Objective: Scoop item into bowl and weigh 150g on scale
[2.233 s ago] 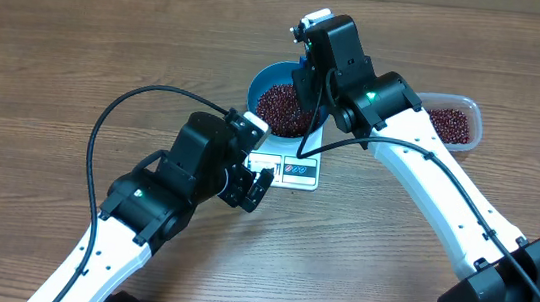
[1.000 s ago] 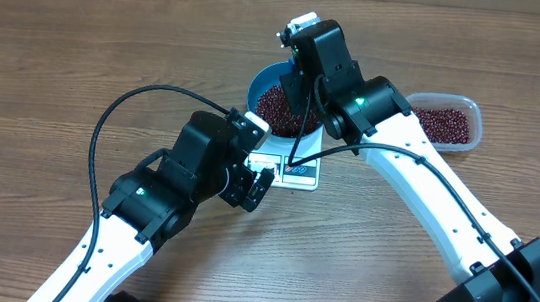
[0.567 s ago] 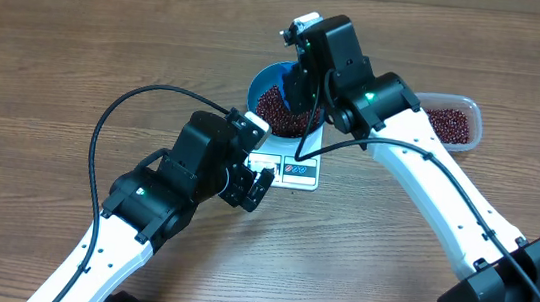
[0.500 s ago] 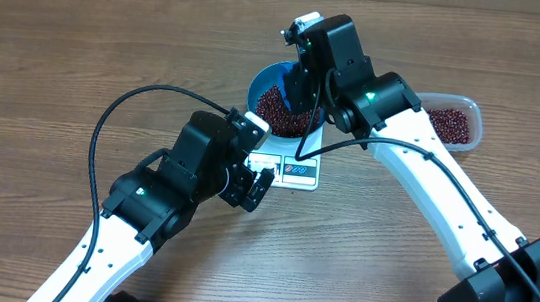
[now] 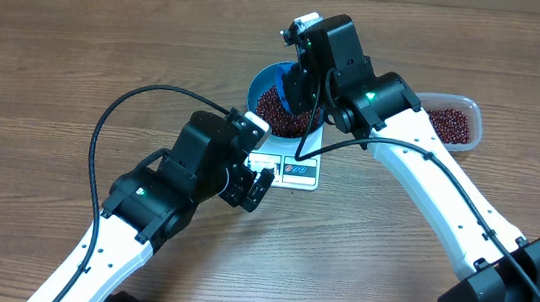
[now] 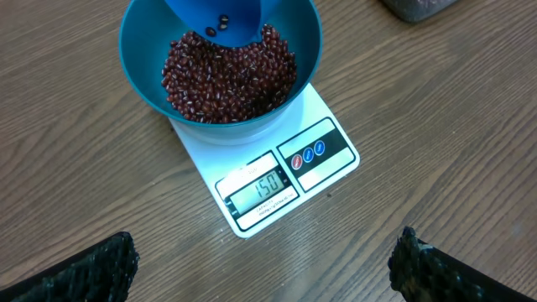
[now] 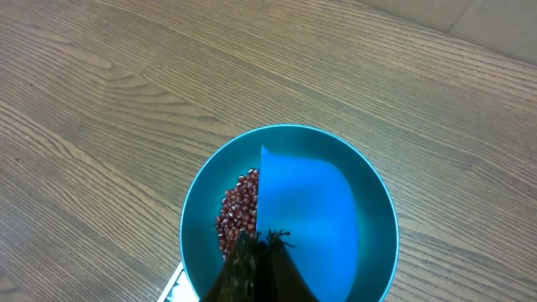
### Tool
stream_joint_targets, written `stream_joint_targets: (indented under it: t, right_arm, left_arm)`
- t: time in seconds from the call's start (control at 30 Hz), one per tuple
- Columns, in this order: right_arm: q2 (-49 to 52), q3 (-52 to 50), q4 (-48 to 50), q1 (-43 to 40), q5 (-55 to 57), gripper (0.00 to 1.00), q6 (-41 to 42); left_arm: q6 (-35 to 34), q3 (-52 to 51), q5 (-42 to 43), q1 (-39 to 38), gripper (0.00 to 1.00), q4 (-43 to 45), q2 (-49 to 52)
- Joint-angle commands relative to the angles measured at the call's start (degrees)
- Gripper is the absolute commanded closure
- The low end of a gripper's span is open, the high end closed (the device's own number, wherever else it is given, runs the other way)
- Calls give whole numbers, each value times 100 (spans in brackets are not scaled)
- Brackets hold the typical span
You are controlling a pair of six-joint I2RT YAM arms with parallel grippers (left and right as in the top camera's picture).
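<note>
Blue bowl (image 6: 138, 50) of beans (image 6: 226, 80) on scale (image 6: 331, 172)

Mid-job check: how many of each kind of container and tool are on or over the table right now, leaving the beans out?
bowl: 1
scale: 1
scoop: 1
tub: 1
Total: 4

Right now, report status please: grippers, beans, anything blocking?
Left gripper open, empty, near scale. Right gripper shut on scoop over bowl. Beans in bowl; display reads 150. Nothing in the way.
</note>
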Motion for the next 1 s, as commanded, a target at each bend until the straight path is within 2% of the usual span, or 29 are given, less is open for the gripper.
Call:
stream_joint_targets:
  t: [0.0,0.37,0.63,0.8,0.97]
  right_arm:
    - [-146,52,0,-13,-33,96,20]
    - [-175,52,-7,-13,-35,96,22]
    - [-577,52,-22,-136,-94,96,243]
    - [-870,52,-85,-643,-833,96,494]
    - [-988,52,-192,-1495,-1832,96,675]
  left_arm:
    - [90,111,15,35,0,26,33]
    - [90,111,15,35,0,26,33]
    - [90,111,17,35,0,26,33]
    - [90,111,15,35,1,26,33]
    - [90,111,17,35,0,26,33]
